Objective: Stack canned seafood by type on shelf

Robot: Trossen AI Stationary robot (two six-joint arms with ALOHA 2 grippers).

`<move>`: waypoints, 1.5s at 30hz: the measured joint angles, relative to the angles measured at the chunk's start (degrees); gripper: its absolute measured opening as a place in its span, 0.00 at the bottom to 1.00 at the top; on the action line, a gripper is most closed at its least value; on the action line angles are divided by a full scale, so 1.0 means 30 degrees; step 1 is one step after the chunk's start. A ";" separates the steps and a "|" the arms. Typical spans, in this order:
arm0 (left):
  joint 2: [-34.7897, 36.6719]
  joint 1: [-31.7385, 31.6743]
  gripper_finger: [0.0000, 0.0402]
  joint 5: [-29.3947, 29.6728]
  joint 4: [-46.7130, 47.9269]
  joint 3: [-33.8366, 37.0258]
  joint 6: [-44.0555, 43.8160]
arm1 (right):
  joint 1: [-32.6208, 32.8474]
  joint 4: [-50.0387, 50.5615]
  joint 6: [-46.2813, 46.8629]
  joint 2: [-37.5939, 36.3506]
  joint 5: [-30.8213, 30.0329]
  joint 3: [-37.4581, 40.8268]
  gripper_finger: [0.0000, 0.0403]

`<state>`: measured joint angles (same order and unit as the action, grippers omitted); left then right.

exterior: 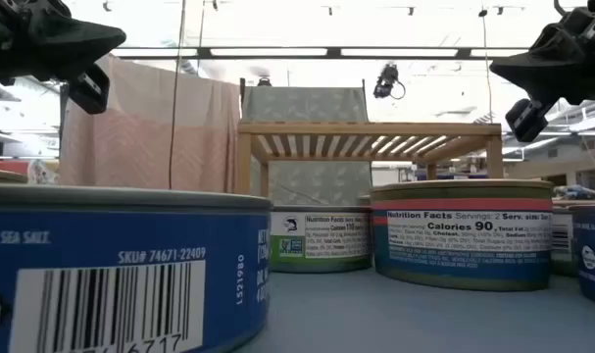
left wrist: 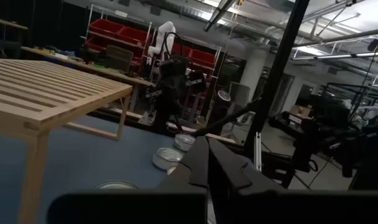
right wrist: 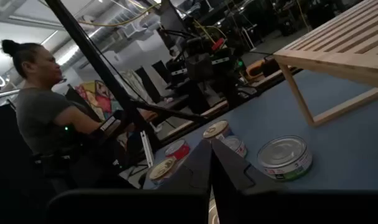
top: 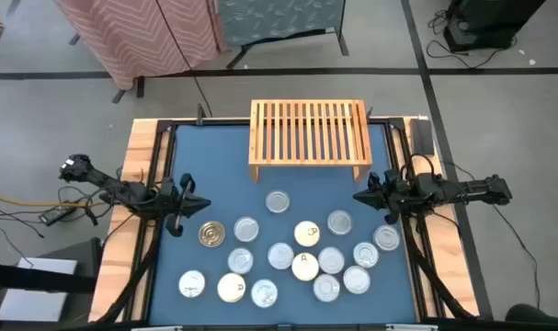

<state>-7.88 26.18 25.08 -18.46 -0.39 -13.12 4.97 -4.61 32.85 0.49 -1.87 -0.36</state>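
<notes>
Left gripper (top: 198, 204) closed, right gripper (top: 359, 197) seemingly closed, both raised

Shiny metal tins (top: 305, 234) – pale slatted-wood shelf (top: 309, 131) – matt blue tabletop (top: 223, 188)

You get only part of the nearest blue can (exterior: 111, 275), cut by the frame's edge; the tins' (top: 288, 253) labels stay unreadable from above

Sixteen round cans (top: 305, 233) lie on the blue bench (top: 219, 165): twelve silver-topped, three cream-topped and one gold-topped (top: 211, 233). One slatted wooden shelf (top: 309, 134) stands on the bench. Two robot arms reach in, each with one tool: the left tool (top: 201, 205) and the right tool (top: 358, 196).
</notes>
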 joint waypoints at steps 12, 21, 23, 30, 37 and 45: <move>0.0003 0.0006 0.01 -0.0003 0.0001 0.0001 0.0003 | 0.0007 0.0002 0.0003 0.0007 0.0000 0.0001 0.03; 0.0000 0.0005 0.01 0.0000 0.0000 -0.0006 0.0006 | 0.0004 0.0002 0.0001 0.0004 0.0000 0.0001 0.03; 0.0002 0.0002 0.01 -0.0003 -0.0002 -0.0006 -0.0001 | 0.0006 -0.0004 0.0002 0.0006 0.0000 -0.0005 0.03; -0.0001 0.0003 0.01 -0.0003 0.0000 -0.0003 0.0005 | 0.0000 -0.0002 -0.0002 0.0004 0.0000 -0.0001 0.03; 0.0002 0.0002 0.01 -0.0005 -0.0005 -0.0003 0.0002 | 0.0000 -0.0004 0.0001 0.0007 0.0000 -0.0001 0.03; -0.0111 0.0006 0.01 -0.0006 -0.3357 0.0001 -0.1917 | 0.0000 0.0003 0.0003 0.0007 0.0000 0.0001 0.03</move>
<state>-8.21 26.20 25.06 -28.53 -0.38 -18.87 4.97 -4.60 32.86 0.51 -1.87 -0.36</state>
